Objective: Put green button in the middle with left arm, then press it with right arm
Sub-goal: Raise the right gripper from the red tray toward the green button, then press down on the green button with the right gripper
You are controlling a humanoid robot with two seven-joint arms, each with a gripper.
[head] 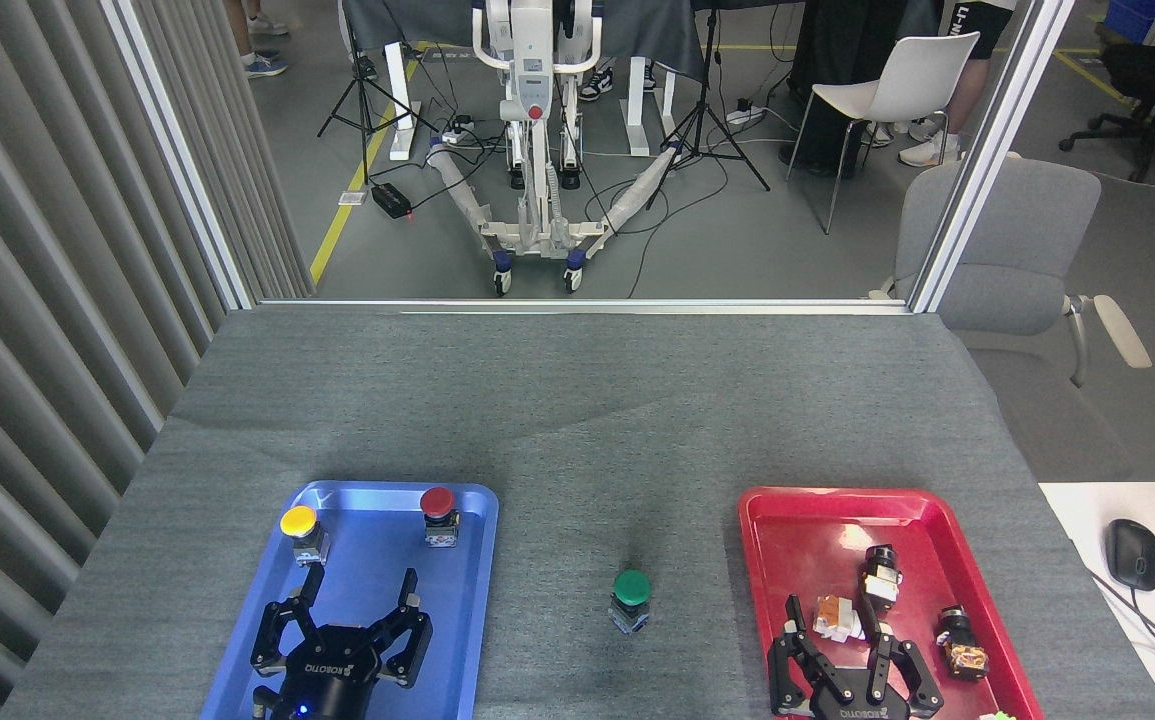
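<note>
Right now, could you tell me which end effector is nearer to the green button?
Right, narrowly. The right end effector hovers over the red tray, right of the green button; the left end effector is over the blue tray, on its left.

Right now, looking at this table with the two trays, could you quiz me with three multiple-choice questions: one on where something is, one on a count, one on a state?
1. Where does the round green-capped push button stand?
A. in the blue plastic tray
B. on the bare grey cloth between the trays
C. in the red plastic tray

2. How many push buttons stand in the blue tray?
A. one
B. two
C. three

3. What is the left black two-finger claw doing?
A. open, holding nothing
B. shut on the yellow button
C. pressing the green button

Answers: 1 B, cloth shows all around it. 2 B, one yellow-capped, one red-capped. 3 A, its fingers are spread over the tray.
</note>
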